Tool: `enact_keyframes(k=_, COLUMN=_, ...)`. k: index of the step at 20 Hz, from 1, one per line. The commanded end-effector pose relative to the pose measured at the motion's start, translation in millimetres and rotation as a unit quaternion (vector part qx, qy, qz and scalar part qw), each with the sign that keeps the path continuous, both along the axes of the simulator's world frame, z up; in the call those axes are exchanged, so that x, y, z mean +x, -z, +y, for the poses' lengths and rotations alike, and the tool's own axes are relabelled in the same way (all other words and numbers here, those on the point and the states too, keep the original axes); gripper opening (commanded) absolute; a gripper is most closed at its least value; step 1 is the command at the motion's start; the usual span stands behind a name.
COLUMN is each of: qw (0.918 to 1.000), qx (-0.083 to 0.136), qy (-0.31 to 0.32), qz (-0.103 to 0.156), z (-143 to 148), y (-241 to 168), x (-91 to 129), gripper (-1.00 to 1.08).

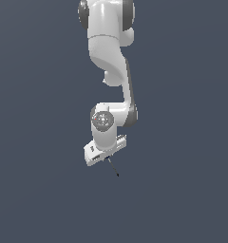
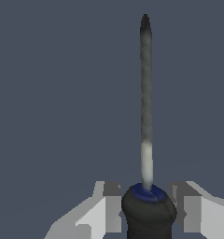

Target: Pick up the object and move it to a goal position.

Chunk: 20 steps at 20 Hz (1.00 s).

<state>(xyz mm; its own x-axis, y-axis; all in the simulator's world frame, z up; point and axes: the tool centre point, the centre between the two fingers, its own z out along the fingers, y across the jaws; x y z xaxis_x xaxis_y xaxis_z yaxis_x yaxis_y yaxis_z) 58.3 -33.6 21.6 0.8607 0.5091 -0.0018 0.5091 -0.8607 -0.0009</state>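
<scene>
The screwdriver (image 2: 146, 205) has a black handle with a blue collar and a thin grey shaft with a dark tip. In the wrist view its handle sits between my two fingers (image 2: 109, 205), and the shaft points up the picture. My gripper (image 2: 149, 210) is shut on the handle. In the exterior view the white arm hangs down from the top, and the thin dark shaft (image 1: 113, 168) sticks out below the gripper (image 1: 106, 155), slanting toward the exterior view's right. The handle is hidden there.
A plain dark grey-blue surface (image 1: 182, 199) fills both views. Nothing else shows on it.
</scene>
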Motion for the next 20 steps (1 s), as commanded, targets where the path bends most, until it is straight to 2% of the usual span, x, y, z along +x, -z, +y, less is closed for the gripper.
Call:
enact_keyframes(k=1, qw=1.0, qx=0.0, qy=0.0, qz=-0.001, z=3.6, y=-8.0, x=-1.5, gripper=-1.0)
enact_keyframes(k=9, qw=1.0, qx=0.0, qy=0.0, qz=-0.001, z=25.0, y=-52.5, x=-15.3, gripper=-1.0)
enact_keyframes(k=20, qw=1.0, qx=-0.001, qy=-0.001, qz=-0.001, z=76.4, y=-160.4, x=-46.8, gripper=-1.0)
